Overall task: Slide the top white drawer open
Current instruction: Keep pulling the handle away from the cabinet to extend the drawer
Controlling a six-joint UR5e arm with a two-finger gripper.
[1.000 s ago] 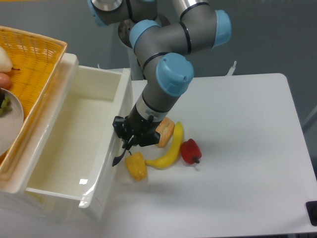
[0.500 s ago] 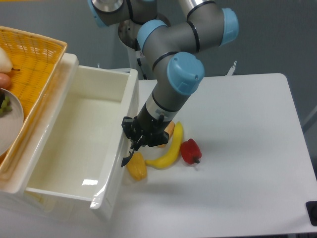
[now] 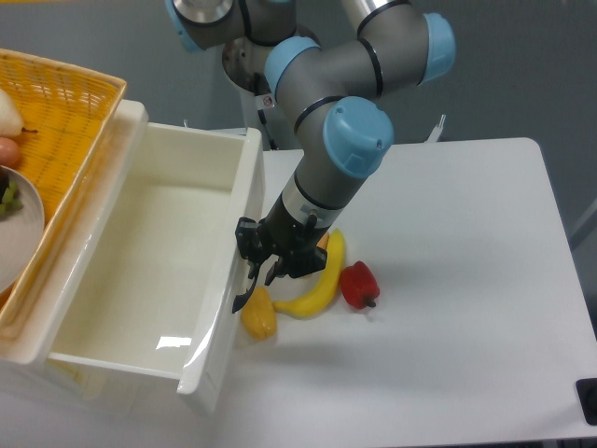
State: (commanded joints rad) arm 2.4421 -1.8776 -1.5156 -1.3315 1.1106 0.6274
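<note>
The top white drawer [image 3: 149,252] stands pulled far out of the white cabinet, a deep glossy box with nothing in it. Its panelled front [image 3: 229,308] faces right. The curved black handle [image 3: 244,291] sticks out from that front. My gripper [image 3: 258,269] is at the upper end of the handle, with its fingers opening to let go of it. The arm reaches down from the top of the view.
A yellow wicker basket [image 3: 65,112] with a plate and fruit sits on top of the cabinet at the left. A yellow pepper [image 3: 258,315], a banana [image 3: 317,283] and a red pepper [image 3: 358,285] lie on the white table just right of the drawer front.
The drawer has slid further out to the right, drawn by my gripper on the handle. The drawer front now stands close to the yellow pepper.
</note>
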